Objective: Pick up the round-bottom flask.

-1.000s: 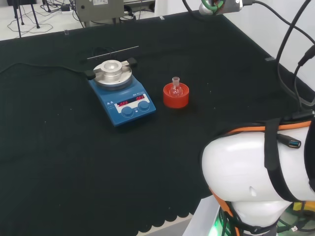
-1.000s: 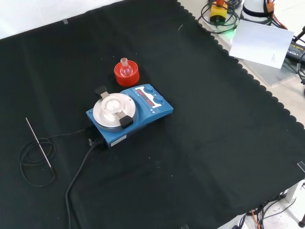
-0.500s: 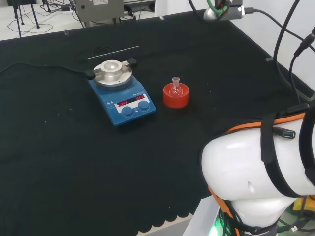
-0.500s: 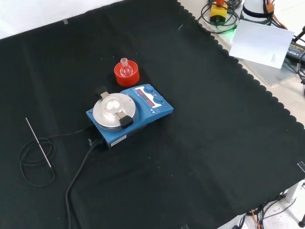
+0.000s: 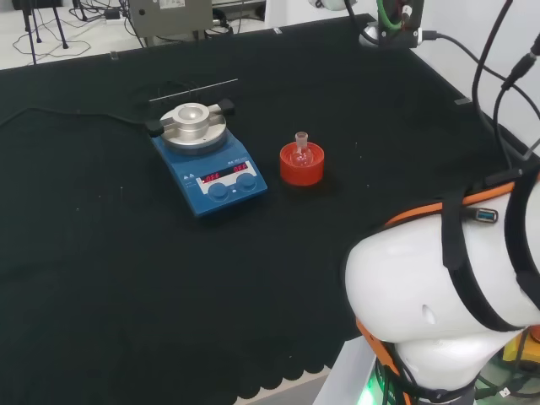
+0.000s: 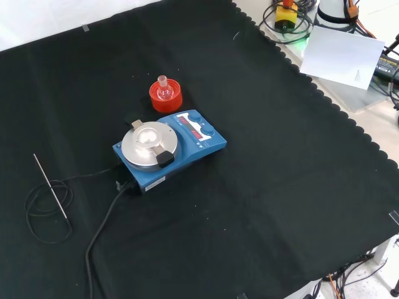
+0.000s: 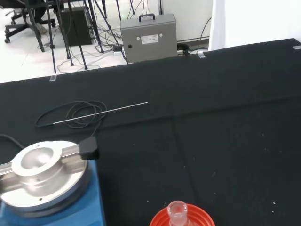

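Note:
A small clear round-bottom flask (image 5: 300, 145) stands upright in a red ribbed ring stand (image 5: 301, 167) near the middle of the black cloth, just right of the stirrer in the head view. From the front, the flask (image 6: 163, 90) and its stand (image 6: 166, 98) sit just beyond the stirrer. The wrist view catches the flask's neck (image 7: 177, 212) and the stand's rim (image 7: 200, 219) close below the camera. Nothing touches the flask. A dark end part of the arm (image 5: 390, 22) with cables hangs high above the cloth, to the right of the flask in the head view.
A blue hotplate stirrer (image 5: 211, 164) with a round metal top (image 6: 149, 140) stands beside the flask, its cable trailing off. A thin metal rod with a coiled black wire (image 6: 48, 187) lies farther out. The arm's white link (image 5: 430, 304) bulks at the head view's lower right.
In the head view the arm's end part at the top has moved right and slightly down, and the white link has shifted a little. The flask, stand and stirrer have not moved.

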{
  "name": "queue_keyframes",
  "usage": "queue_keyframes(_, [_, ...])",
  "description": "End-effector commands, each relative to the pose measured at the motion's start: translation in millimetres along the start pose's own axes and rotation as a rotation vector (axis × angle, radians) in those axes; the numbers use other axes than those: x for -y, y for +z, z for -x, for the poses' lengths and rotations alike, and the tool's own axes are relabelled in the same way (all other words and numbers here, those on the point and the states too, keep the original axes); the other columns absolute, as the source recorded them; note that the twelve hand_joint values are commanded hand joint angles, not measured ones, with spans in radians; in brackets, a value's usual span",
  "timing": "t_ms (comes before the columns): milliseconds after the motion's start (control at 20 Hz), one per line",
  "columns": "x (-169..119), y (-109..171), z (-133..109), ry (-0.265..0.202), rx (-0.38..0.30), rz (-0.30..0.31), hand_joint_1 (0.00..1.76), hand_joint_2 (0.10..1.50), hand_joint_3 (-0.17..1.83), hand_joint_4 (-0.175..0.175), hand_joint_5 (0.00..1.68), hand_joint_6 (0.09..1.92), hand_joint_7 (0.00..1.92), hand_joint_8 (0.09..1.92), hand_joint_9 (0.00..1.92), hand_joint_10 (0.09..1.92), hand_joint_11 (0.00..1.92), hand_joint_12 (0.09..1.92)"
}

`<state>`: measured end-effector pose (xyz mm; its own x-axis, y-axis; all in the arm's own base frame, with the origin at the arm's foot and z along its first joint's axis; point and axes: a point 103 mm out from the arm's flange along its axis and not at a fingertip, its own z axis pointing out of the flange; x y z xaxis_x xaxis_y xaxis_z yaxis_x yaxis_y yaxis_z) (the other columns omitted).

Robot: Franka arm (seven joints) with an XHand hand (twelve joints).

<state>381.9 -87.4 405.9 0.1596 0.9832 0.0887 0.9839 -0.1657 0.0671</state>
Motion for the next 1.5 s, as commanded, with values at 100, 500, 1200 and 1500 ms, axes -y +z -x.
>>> queue_keyframes(100, [-37.9,94.7,51.1,0.027,-0.054,-0.078,0.46,1.12,0.25,-0.07,0.49,0.09,0.3,0.64,0.43,0.68,0.0,1.26])
queue_keyframes(500, [-47.8,159.9,54.9,0.018,-0.096,-0.148,0.48,1.09,0.29,-0.077,0.51,0.09,0.3,0.65,0.43,0.68,0.0,1.27])
queue_keyframes(1200, [-45.2,233.2,61.1,0.018,-0.145,-0.218,0.48,1.09,0.3,-0.08,0.51,0.09,0.31,0.66,0.43,0.68,0.0,1.28])
queue_keyframes(1500, [-42.8,253.9,59.9,0.013,-0.164,-0.241,0.48,1.08,0.31,-0.081,0.51,0.09,0.31,0.66,0.43,0.69,0.0,1.28])
